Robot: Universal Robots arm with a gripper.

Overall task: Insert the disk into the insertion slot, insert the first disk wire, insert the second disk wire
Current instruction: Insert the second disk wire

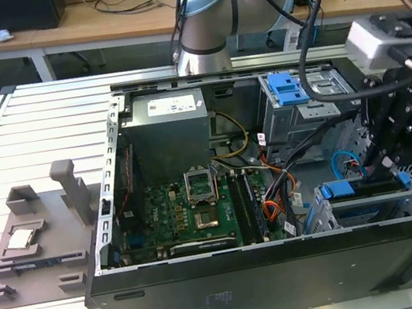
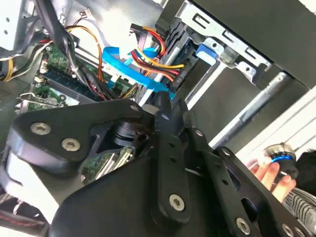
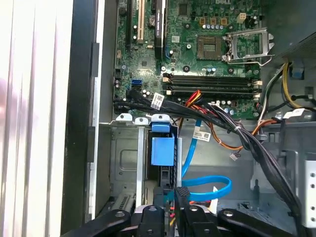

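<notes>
Now one disk (image 3: 162, 151), one gripper (image 3: 169, 195).

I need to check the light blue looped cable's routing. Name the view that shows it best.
The first wrist view: the light blue looped cable runs down from the wire bundle and curls into a full loop beside the drive cage. The second wrist view catches one band of it behind the gripper. The exterior view gives a short arc.

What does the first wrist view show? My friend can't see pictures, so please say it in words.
The robot's black gripper reaches into an open computer case, just by a blue-framed disk sitting in a silver metal drive cage. A light blue cable loops beside it, and a bundle of black wires crosses in front of a green circuit board.
</notes>
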